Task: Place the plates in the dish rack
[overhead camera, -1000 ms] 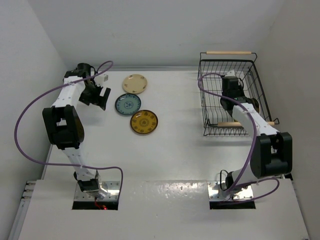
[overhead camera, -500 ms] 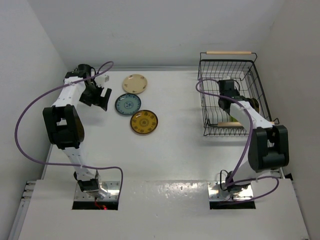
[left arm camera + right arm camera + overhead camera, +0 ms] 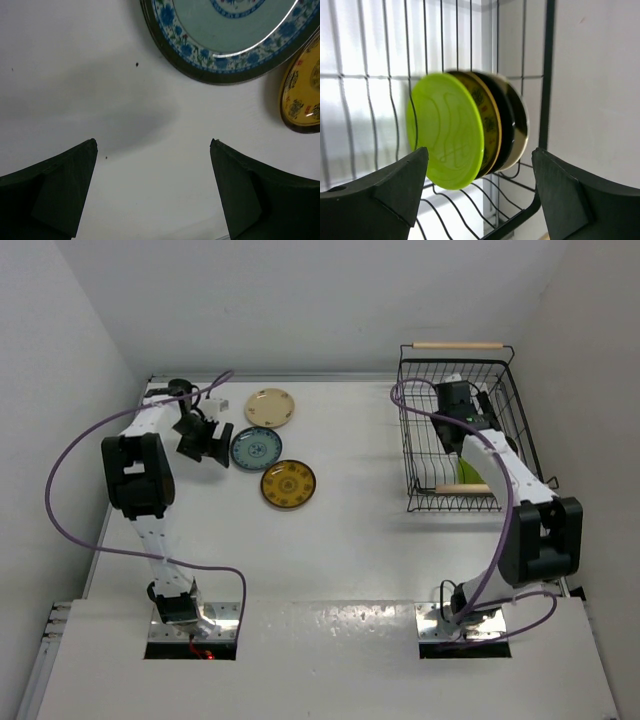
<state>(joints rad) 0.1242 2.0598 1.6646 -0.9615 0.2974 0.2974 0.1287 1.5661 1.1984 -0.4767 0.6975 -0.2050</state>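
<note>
Three plates lie flat on the table: a beige plate (image 3: 270, 407), a blue patterned plate (image 3: 256, 449) (image 3: 225, 35) and a brown-and-yellow plate (image 3: 288, 484) (image 3: 305, 95). My left gripper (image 3: 205, 440) (image 3: 153, 145) hovers open just left of the blue plate, with bare table between its fingers. The black wire dish rack (image 3: 455, 362) stands at the back right. Inside it, on edge, stand a lime green plate (image 3: 447, 130), a brown-and-yellow plate (image 3: 490, 120), a black plate (image 3: 506, 125) and a cream plate (image 3: 521, 125). My right gripper (image 3: 452, 405) (image 3: 480, 155) is inside the rack, open, a little short of the lime plate.
The rack's wire wall (image 3: 547, 75) runs close on my right gripper's right side, and its wavy floor wires lie below the plates. Light wooden handles (image 3: 457, 344) cap the rack's short ends. White walls close in the table on the left, back and right.
My right gripper has opened, let go of the lime green plate in the rack and drawn back from it. My left gripper has shifted closer to the blue plate.
</note>
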